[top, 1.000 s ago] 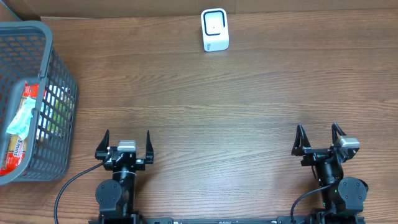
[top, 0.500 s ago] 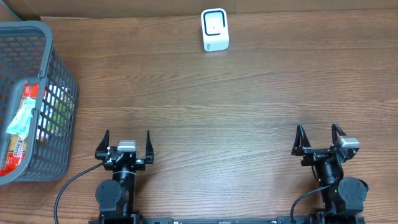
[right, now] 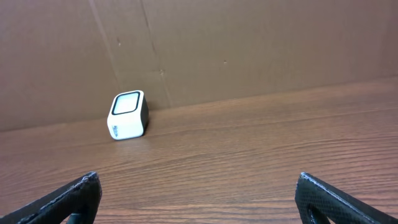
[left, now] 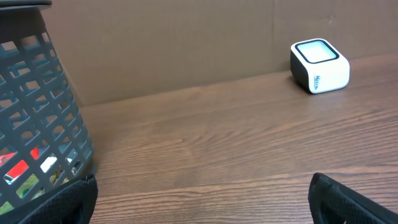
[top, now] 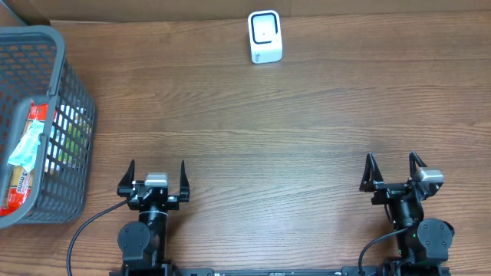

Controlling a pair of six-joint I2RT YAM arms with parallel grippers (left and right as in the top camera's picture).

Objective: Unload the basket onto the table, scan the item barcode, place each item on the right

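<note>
Both arms sat at the near edge of a wooden table [top: 253, 130]. The left gripper [top: 156, 169] and right gripper [top: 393, 161] were spread wide, holding nothing. Packaged items [top: 23, 153] lay inside a grey basket [top: 77, 84] at far left; a white scanner [top: 265, 36] stood at the back edge

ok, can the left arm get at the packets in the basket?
Probably yes: the left gripper has open, empty jaws, and nothing lies between it and the basket. It must come over the rim: the mesh wall shields the packets sideways.
</note>
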